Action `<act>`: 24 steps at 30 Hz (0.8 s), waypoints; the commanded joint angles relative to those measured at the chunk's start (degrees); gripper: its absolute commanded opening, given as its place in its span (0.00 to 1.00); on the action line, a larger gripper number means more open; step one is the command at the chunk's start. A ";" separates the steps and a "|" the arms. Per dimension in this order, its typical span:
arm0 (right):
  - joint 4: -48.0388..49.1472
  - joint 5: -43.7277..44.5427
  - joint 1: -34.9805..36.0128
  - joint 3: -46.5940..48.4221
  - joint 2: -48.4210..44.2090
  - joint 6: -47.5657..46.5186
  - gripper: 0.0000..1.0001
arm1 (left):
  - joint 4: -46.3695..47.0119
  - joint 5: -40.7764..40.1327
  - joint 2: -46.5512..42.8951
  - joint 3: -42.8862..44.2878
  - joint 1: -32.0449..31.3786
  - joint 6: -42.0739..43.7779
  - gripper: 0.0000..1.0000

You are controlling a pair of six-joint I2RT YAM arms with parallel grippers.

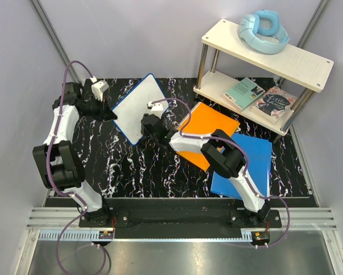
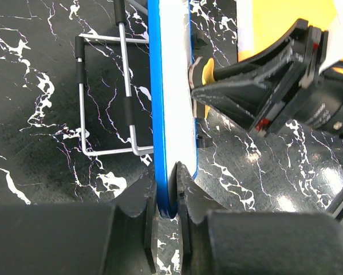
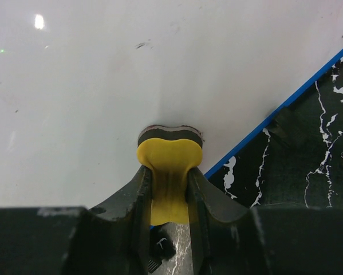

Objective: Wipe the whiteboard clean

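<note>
The whiteboard (image 1: 134,109) looked stiff, light, slick; left pincer (image 2: 166,192) pinched its blue edge, the likeliest hold, right pincer (image 3: 170,189) pinched a yellow eraser (image 3: 169,157)

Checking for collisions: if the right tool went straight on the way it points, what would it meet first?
The whiteboard: the yellow eraser clamped in the right tool appears to touch its white face, with nothing between.
</note>
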 commanded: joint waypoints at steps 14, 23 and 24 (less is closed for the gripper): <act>4.71 -0.78 4.46 1.75 1.18 -5.17 0.00 | -2.42 -7.49 2.21 -0.97 -0.67 6.22 0.00; 7.70 -1.83 4.82 3.16 0.92 -5.52 0.00 | -2.50 -7.67 2.38 -1.32 -0.67 6.22 0.00; 7.79 -1.92 4.82 3.24 0.57 -5.43 0.00 | -2.50 -7.67 2.47 -1.32 -0.67 6.22 0.00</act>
